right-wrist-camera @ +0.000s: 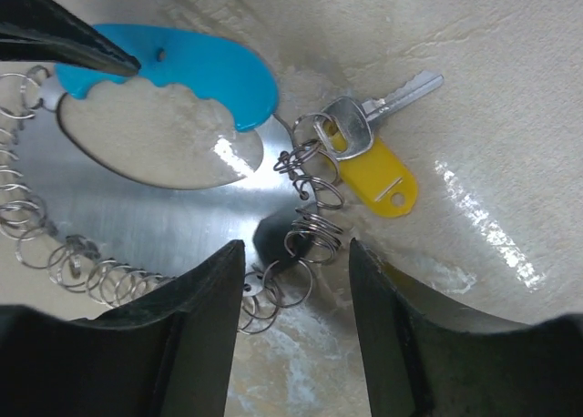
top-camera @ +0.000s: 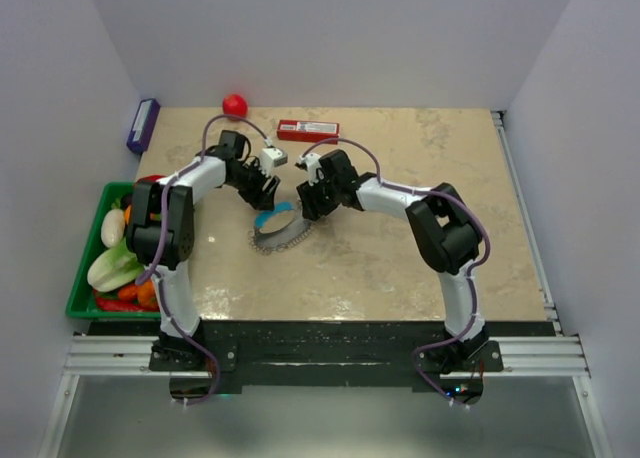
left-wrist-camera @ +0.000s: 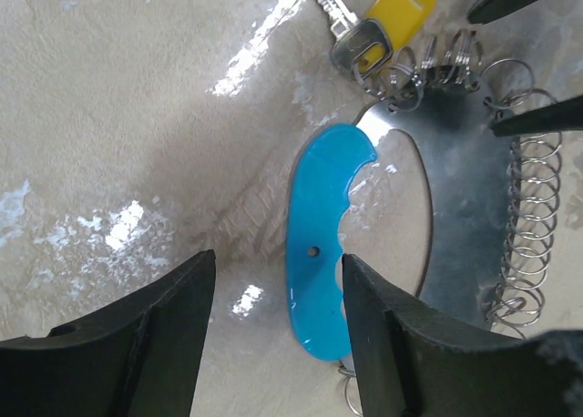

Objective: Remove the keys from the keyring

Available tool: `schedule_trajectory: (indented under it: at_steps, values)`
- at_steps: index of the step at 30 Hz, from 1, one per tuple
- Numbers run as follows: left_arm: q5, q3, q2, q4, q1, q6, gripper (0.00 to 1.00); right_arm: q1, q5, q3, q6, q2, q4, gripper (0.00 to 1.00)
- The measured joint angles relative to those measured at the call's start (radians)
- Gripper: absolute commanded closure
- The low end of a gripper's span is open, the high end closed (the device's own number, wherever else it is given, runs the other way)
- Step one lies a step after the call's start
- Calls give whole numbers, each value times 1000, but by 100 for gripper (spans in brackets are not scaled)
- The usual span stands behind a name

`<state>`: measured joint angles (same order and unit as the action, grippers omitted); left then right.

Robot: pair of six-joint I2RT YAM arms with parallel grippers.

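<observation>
Green plastic tray [top-camera: 78, 288] flanks the left table edge. Left gripper [left-wrist-camera: 278, 280], jaws open, straddles the blue-handled silvery oval keyring [left-wrist-camera: 319, 208] lying flat mid-table; an off-centre close would likely drag it. Right gripper [right-wrist-camera: 296, 253], jaws open, hovers over tangled wire split rings [right-wrist-camera: 310, 221] beside the silver key with yellow tag [right-wrist-camera: 351, 130]; pinching may snag several. Beige tabletop [top-camera: 450, 178] offers room rightward.

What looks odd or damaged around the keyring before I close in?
Nothing looks damaged or spilled. The keyring lies flat on the table, with its one key and yellow tag splayed off one edge. The only oddity is that the other small split rings in view carry nothing. The left gripper and right gripper are open above it.
</observation>
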<state>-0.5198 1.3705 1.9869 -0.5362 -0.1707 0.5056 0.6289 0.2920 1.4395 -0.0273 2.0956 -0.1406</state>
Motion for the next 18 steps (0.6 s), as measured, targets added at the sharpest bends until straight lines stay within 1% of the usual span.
schedule_trajectory:
  at_steps: [4, 5, 7, 10, 11, 12, 18]
  values:
    - [-23, 0, -13, 0, 0, -14, 37, 6, -38, 23, 0, 24, -21, 60]
    - [-26, 0, -18, 1, 0, -16, 37, 7, -48, 32, 1, 27, -24, 66]
    - [-32, 0, -26, 4, 0, -16, 37, 7, -64, 43, 5, 36, -29, 71]
    - [-42, 0, -37, 7, 0, -16, 37, 7, -74, 57, 7, 47, -31, 85]
    - [-46, 0, -39, 9, 0, -17, 37, 6, -74, 58, 8, 47, -31, 95]
    - [-48, 0, -39, 10, 0, -17, 37, 6, -74, 62, 9, 47, -31, 100]
    - [-57, -11, -39, 16, 0, -16, 37, 6, -69, 69, 24, 47, -33, 100]
